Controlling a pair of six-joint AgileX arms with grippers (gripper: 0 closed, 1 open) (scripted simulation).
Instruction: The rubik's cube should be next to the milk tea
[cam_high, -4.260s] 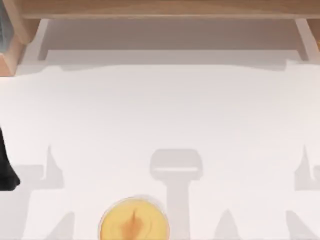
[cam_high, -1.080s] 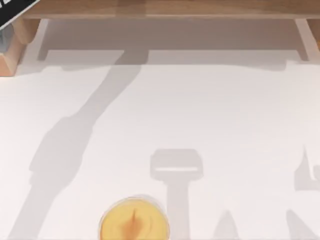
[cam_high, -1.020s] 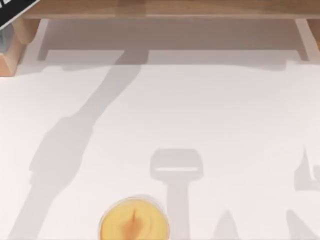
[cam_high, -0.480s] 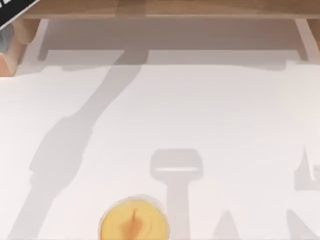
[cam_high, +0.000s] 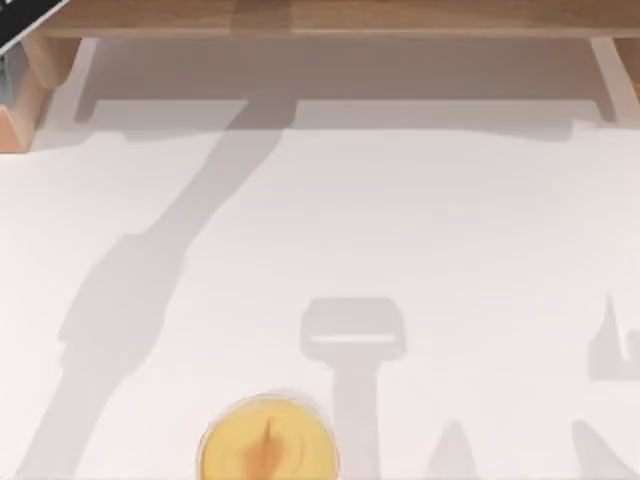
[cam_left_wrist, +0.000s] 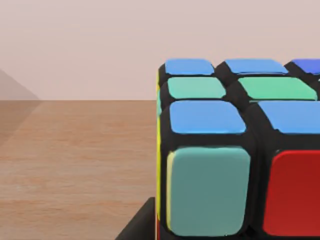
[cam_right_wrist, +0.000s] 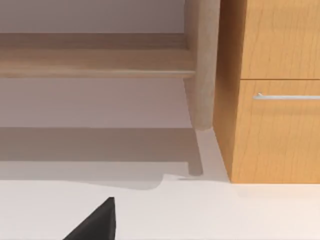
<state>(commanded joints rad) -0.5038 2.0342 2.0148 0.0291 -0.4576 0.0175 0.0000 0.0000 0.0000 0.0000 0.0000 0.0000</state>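
Note:
The rubik's cube (cam_left_wrist: 235, 150) looms close in the left wrist view, showing blue, green, teal and red squares with black edges, above a wooden surface. My left gripper (cam_left_wrist: 150, 225) is shut on it, with a black finger (cam_left_wrist: 137, 227) lying against the cube's lower edge. In the top view a black part of my left arm (cam_high: 22, 25) sits at the far left corner. The milk tea (cam_high: 268, 445), a creamy yellow round cup with an orange streak, stands at the near edge, left of centre. A black part of my right gripper (cam_right_wrist: 95, 225) hangs over the white table.
A wooden shelf (cam_high: 320, 18) runs along the far side of the white table (cam_high: 400, 220). The left arm's long shadow (cam_high: 150, 260) crosses the table's left half. A wooden cabinet (cam_right_wrist: 272, 100) with a drawer handle and a round post (cam_right_wrist: 202, 65) stand near my right gripper.
The left arm went from the table's left edge to the far left corner, casting a long shadow. In the last half second it slid slightly farther into that corner.

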